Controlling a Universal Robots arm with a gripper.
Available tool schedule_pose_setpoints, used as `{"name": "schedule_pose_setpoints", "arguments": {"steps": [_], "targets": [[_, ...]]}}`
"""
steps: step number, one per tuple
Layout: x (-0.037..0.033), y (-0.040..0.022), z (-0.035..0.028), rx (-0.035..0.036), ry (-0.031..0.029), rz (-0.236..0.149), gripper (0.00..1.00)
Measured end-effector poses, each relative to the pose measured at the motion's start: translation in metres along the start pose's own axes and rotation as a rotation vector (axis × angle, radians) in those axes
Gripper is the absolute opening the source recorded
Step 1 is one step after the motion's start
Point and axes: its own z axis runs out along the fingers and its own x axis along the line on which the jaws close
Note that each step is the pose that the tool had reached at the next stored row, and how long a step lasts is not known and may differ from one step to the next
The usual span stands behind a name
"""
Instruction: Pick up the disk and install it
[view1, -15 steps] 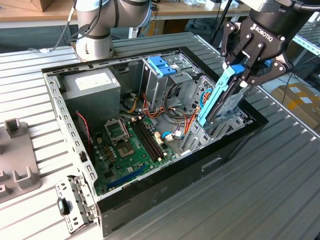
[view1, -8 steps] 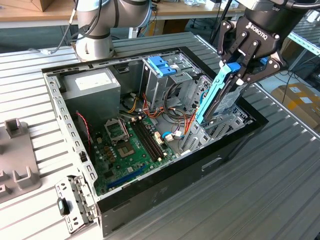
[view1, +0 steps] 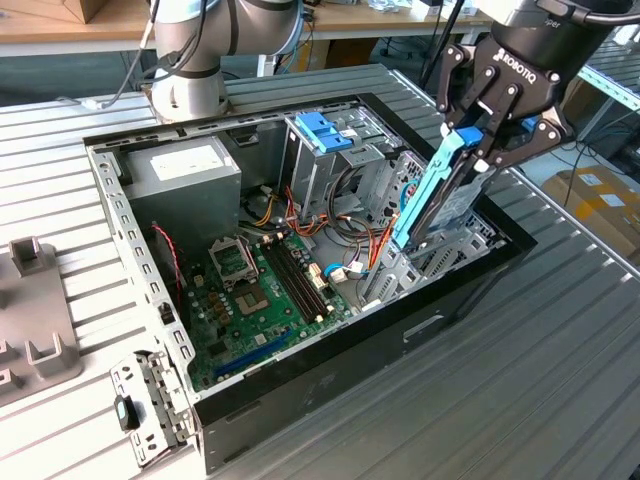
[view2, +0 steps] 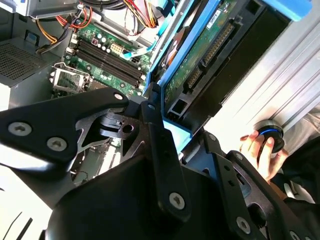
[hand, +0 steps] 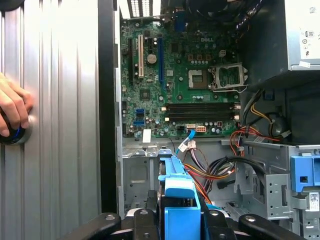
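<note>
Picked up: disk (view1: 436, 195) clamped in gripper (view1: 495, 145), held tilted on edge over case (view1: 330, 370) bay; not yet seated.

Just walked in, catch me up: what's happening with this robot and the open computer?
The arm's gripper is shut on the disk, holding it tilted with its lower end inside the open computer case, on the exterior view's right. It is not seated yet. A person's hand rests on a round knob on the table beside the case.
</note>
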Motion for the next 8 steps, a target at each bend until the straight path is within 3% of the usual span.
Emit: {"name": "schedule_pose_setpoints", "arguments": {"steps": [8], "targets": [[0.0002,-0.0004,0.0063,-0.0001,-0.0003,0.000,0.37]]}}
